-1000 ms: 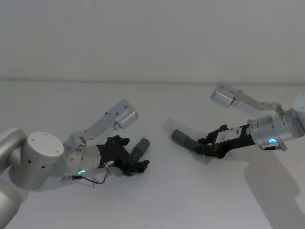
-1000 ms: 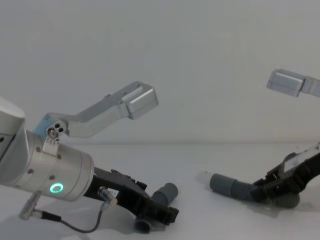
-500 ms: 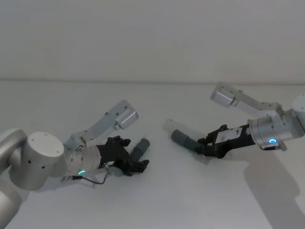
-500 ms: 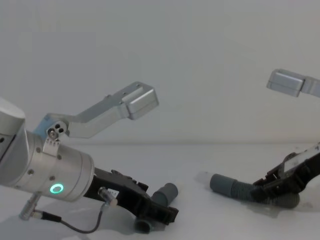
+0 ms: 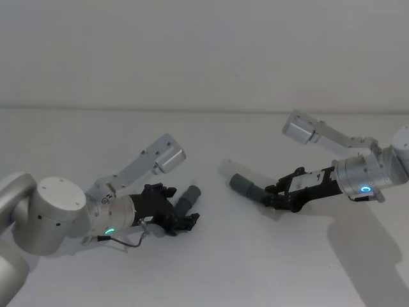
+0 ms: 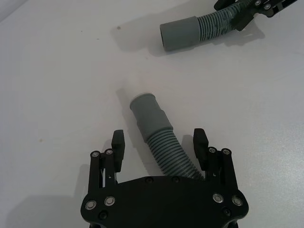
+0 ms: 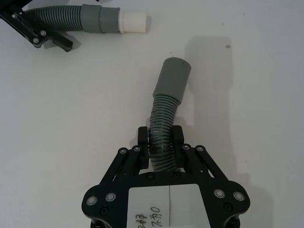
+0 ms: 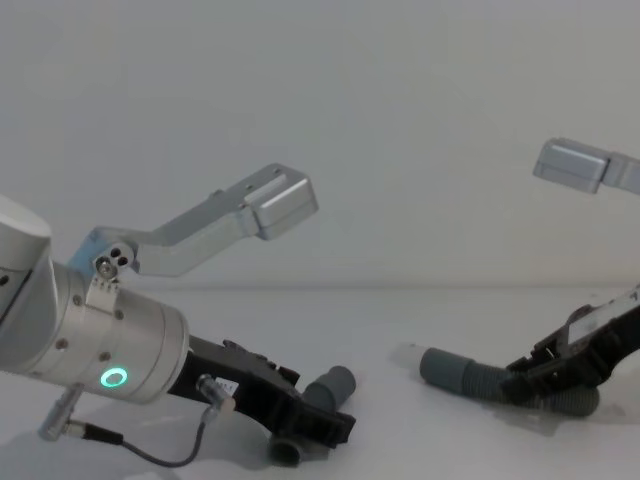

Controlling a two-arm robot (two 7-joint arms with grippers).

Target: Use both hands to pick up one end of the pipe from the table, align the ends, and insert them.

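One hose (image 7: 167, 102) in right gripper (image 7: 160, 136), left gripper (image 6: 159, 142) spread

White label (image 7: 169, 196) on body of right gripper (image 7: 160, 135) bore handwritten marks along lower edge. Strokes were partly cut by frame edge and too unclear to read. In head view, label (image 5: 305, 181) showed one small dark mark, illegible. No other text was legible.

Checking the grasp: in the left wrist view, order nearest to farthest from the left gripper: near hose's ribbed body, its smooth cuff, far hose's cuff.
1. Dark grey ribbed hose body, inside the open left gripper.
2. Its smooth grey cuff, just ahead.
3. Far hose's grey cuff, well beyond.
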